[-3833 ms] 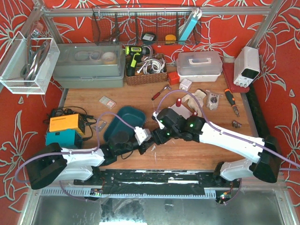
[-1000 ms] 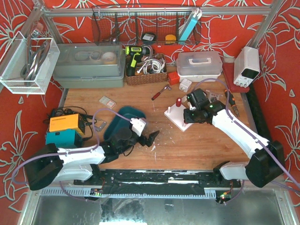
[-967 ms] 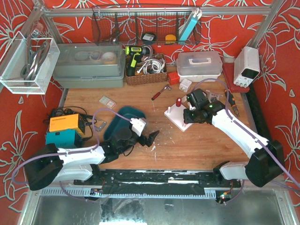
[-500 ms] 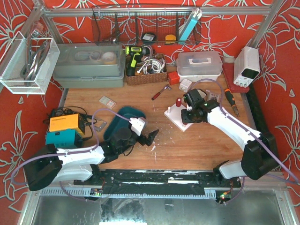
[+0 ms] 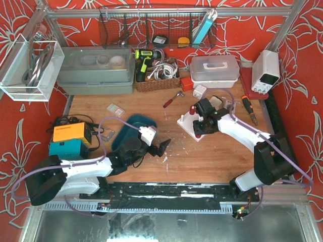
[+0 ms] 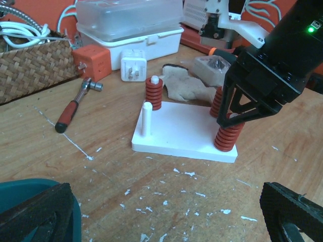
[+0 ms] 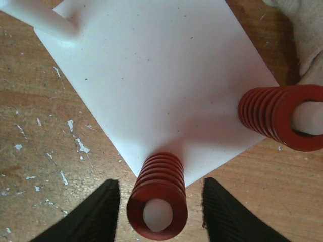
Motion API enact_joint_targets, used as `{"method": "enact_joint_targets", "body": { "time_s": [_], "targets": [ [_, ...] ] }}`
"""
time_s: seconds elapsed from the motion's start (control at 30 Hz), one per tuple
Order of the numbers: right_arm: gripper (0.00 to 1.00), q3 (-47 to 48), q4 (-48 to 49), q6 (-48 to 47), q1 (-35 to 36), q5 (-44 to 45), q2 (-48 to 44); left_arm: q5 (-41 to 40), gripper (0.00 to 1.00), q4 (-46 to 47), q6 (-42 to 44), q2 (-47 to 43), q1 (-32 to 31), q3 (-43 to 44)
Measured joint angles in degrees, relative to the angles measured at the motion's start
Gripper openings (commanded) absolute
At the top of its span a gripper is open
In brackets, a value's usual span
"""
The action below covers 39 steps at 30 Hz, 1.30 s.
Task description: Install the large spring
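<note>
The large spring (image 7: 160, 199), red and upright, sits over a white peg at the near corner of the white base (image 7: 151, 75). My right gripper (image 7: 160, 201) is open around it, with a gap between each black finger and the coils; in the left wrist view this spring (image 6: 227, 133) stands under that gripper (image 6: 237, 113). A second red spring (image 7: 282, 118) stands on the neighbouring corner, a smaller one (image 6: 154, 93) at the back, and one peg (image 6: 147, 118) is bare. My left gripper (image 6: 164, 217) is wide open and holds nothing, raised over the table to the left of the base (image 5: 187, 125).
A teal tray (image 5: 132, 128) lies by the left arm. Behind the base are a red-handled tool (image 6: 73, 108), an orange cube (image 6: 91, 63), a white plug (image 6: 133, 65), a cloth (image 6: 186, 83), a wicker basket (image 6: 30, 65) and a clear box (image 5: 214, 68).
The right gripper's jaws have spread apart from the large spring, which stays on its peg, and the arm has shifted slightly left. The left arm has moved a little and its gripper has opened.
</note>
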Motion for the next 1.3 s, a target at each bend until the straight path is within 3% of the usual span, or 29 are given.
{"method": "enact_joint_targets", "body": {
  "time_s": [0.3, 0.53, 0.67, 0.73, 0.87, 1.07, 1.3],
  "targets": [
    [0.78, 0.13, -1.53, -0.37, 0.0, 0.63, -2.73, -2.62, 1.0, -3.08, -1.68, -0.17, 0.15, 0.22],
    [0.93, 0.13, -2.93, -1.55, 0.0, 0.68, -16.22, -3.98, 1.0, -25.33, -18.78, -2.6, 7.43, 8.33],
    [0.94, -1.53, -0.55, -1.88, 0.0, 0.5, -22.45, 1.51, 0.97, -37.92, -25.33, -2.97, 16.96, 13.03],
    [0.94, -2.62, 0.35, -1.92, 0.0, 0.48, -23.76, 3.39, 0.88, -43.43, -26.64, -3.41, 19.45, 14.23],
    [0.94, -3.48, 1.66, -2.19, 0.0, -0.96, -23.78, 5.97, 0.78, -50.23, -28.15, -9.01, 20.13, 14.69],
    [0.95, -4.85, 2.27, -2.71, 0.0, -3.3, -26.49, 10.29, 0.8, -52.28, -32.57, -15.47, 20.17, 14.58],
    [0.95, -7.17, 2.34, -3.82, 0.0, -3.78, -31.87, 9.81, 0.74, -56.13, -37.94, -13.31, 20.17, 15.02]
  ]
}}
